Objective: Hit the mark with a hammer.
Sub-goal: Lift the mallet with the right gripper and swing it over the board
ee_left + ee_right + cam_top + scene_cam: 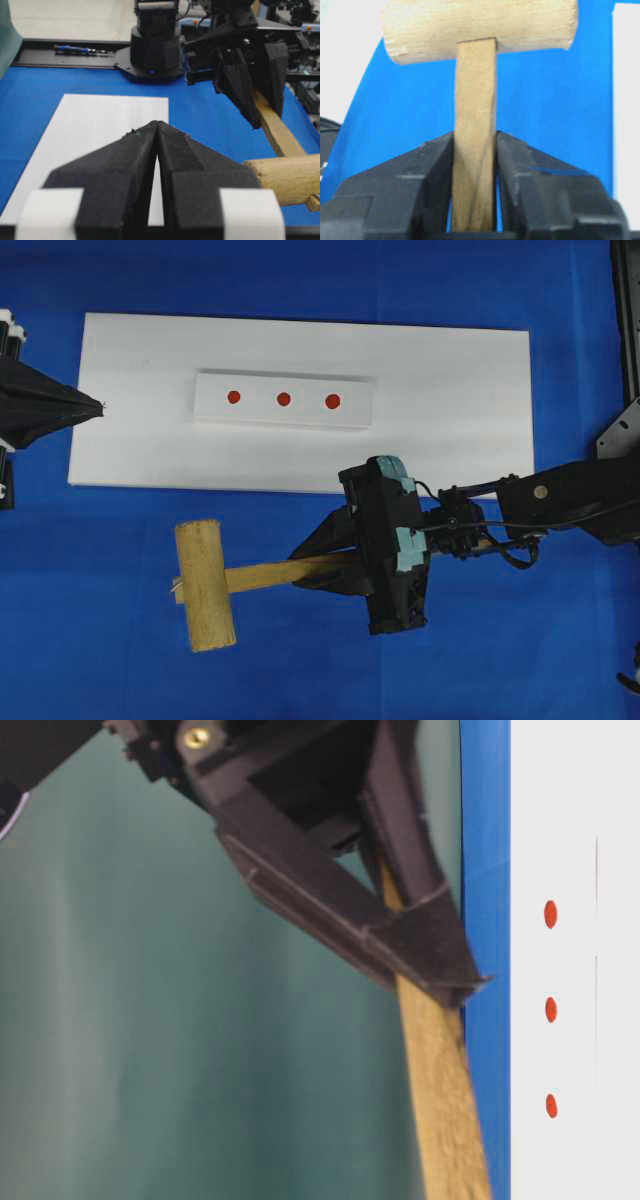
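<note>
The hammer [205,585] is a light wooden mallet, held out over the blue cloth in front of the white board [450,420]. My right gripper [300,565] is shut on its squared handle [475,100], and the head [480,25] points left. The mark [333,400] is the rightmost and slightly largest of three red dots on a white strip [285,418]; in the table-level view the mark [550,913] is the top dot. The hammer head is well short of it, to the front left. My left gripper [100,406] is shut and empty at the board's left edge, its fingers [135,150] touching.
Two smaller red dots [233,396] [283,398] lie left of the mark. Blue cloth [100,640] covers the table around the board. The right arm's base [155,50] and a black rail with a blue tool [75,49] stand at the far side.
</note>
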Controlling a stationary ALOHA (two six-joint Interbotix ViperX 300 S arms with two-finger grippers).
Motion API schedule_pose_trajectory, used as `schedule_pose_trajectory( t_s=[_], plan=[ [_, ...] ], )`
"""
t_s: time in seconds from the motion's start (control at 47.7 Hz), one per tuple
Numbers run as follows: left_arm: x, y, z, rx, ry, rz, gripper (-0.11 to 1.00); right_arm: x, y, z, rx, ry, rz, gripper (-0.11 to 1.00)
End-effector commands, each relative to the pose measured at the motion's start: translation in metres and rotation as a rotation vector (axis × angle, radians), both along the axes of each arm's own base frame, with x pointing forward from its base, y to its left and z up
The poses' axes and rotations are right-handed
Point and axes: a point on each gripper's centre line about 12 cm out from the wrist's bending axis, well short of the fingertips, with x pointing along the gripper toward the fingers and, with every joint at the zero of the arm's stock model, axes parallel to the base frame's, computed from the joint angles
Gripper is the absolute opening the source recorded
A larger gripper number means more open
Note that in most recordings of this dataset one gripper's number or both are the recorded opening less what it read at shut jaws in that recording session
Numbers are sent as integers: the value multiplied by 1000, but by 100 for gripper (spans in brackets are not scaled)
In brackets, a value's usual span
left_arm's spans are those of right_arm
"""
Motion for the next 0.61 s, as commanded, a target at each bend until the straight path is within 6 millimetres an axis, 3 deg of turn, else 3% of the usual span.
schedule_pose_trajectory(
  t_s=[0.0, 0.126, 0.44, 0.587],
  plan=[
    [1, 0, 3, -2, -9, 2, 0, 1, -4, 17, 6, -47, -9, 10],
    [1, 0, 3, -2, -9, 2, 0, 4, -15, 17, -4, -48, -32, 10],
    [2, 0, 2, -2, -3, 2, 0, 7, -89, 18, -94, -54, -177, 10],
    [2, 0, 2, -2, -3, 2, 0, 8, -113, 19, -138, -58, -219, 10]
  ],
)
